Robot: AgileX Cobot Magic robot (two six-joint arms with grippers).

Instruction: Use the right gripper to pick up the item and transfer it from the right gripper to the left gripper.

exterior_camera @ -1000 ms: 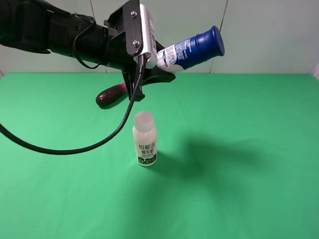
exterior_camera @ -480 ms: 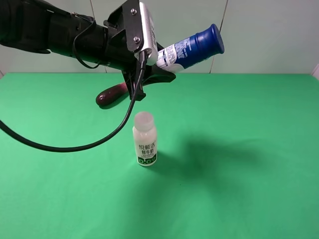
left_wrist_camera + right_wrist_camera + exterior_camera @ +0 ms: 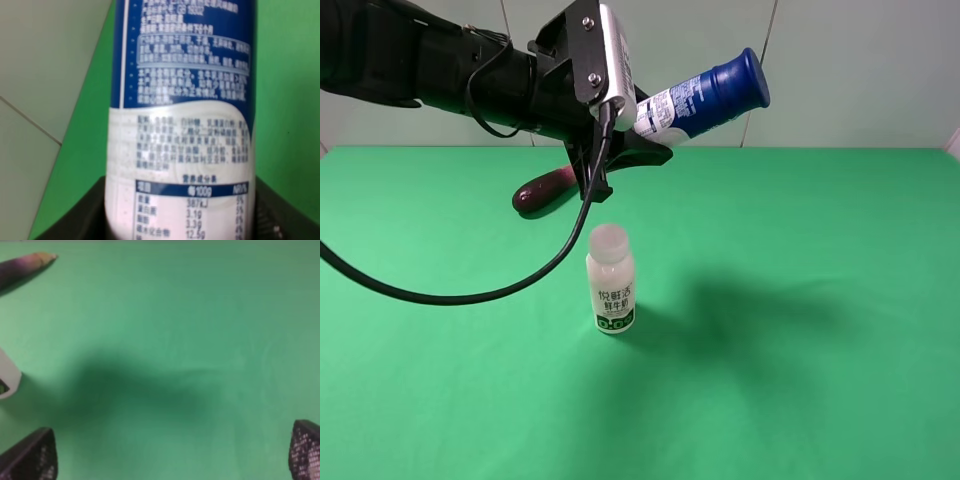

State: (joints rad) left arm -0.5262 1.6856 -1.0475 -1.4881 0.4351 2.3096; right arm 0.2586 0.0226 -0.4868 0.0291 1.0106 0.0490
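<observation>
Left gripper point(image 3: 638, 128) aloft w/ jaws clamping item point(image 3: 712, 97).

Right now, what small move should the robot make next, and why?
Probably just hold still: the left gripper is shut on the bottle, lifted above the table, and the right gripper is open and empty, so the handover looks done.

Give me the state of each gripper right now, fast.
Left gripper: shut on the blue-capped bottle, held up off the table.
Right gripper: open, jaws wide apart, nothing between them.
</observation>
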